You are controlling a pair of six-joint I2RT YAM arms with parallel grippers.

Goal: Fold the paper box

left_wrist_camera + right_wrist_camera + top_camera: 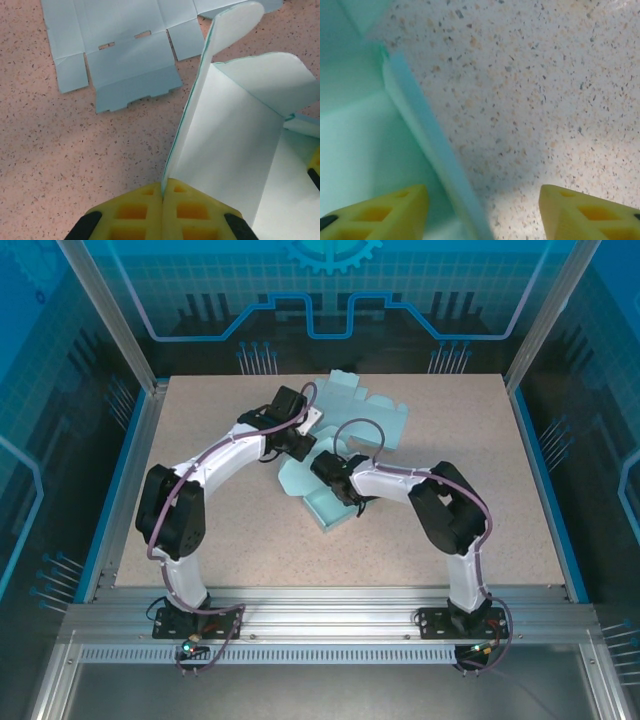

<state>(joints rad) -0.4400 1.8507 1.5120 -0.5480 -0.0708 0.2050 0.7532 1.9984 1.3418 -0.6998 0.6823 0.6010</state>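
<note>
The paper box (325, 502) sits near the middle of the desk (250, 545), between the tips of the two arms. It is light blue and only partly folded. Some of its sides stand up and some lie flat.

The left end effector (162, 187) is clenched on the paper box. Its two yellow fingers (132, 212) are pressed tight together, with the upper edge of a raised lid flap pinched between them. That flap is held up above the desk. It has a round flap (237, 20) at its far end. Another curved flap (270, 75) bends away from it to the right.

The right end effector (485, 207) is released. Its yellow fingers (390, 212) are far apart and hold nothing. One finger hangs over the pale inside of the box. The other finger hangs over the bare speckled desk. A low wall of the box (427, 145) runs between the two fingers. I cannot tell if either finger touches it.

A second blue box sheet (375, 410) lies flat on the desk, just behind the paper box, toward the far edge. It is not folded at all. From the left wrist camera you can see its fold lines, little slots and open flaps spread out on the desk.
</note>
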